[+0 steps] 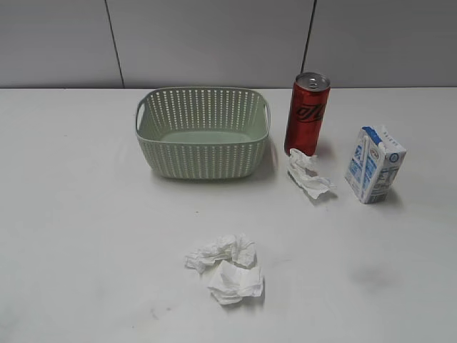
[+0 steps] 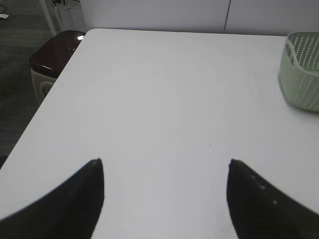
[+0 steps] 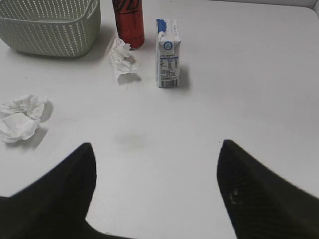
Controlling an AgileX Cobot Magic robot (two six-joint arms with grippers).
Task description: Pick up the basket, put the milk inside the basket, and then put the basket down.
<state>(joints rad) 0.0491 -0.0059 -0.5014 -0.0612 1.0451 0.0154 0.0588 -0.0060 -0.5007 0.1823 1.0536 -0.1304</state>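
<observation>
Both sets of fingers spread wide over the worktop (image 1: pixel 86 236), holding nothing.

Only the left wrist view catches a dark bin (image 2: pixel 52 59) off the worktop edge; there the basket (image 2: pixel 301 69) is cut off, far up-right of the left gripper (image 2: pixel 164 199). Right wrist view has the milk (image 3: pixel 167 54) standing straight ahead of the right gripper (image 3: pixel 155 194), soda can (image 3: pixel 129 22) top cropped, tissues (image 3: pixel 21 118) ahead-left. Neither arm shows in the exterior view.

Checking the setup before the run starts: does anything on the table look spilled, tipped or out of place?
Nothing is spilled or tipped. The pale green perforated plastic basket, tall red soda can and small white and blue milk carton all stand upright. The only clutter is crumpled white tissues: one beside the can, more lying nearer the front.
</observation>
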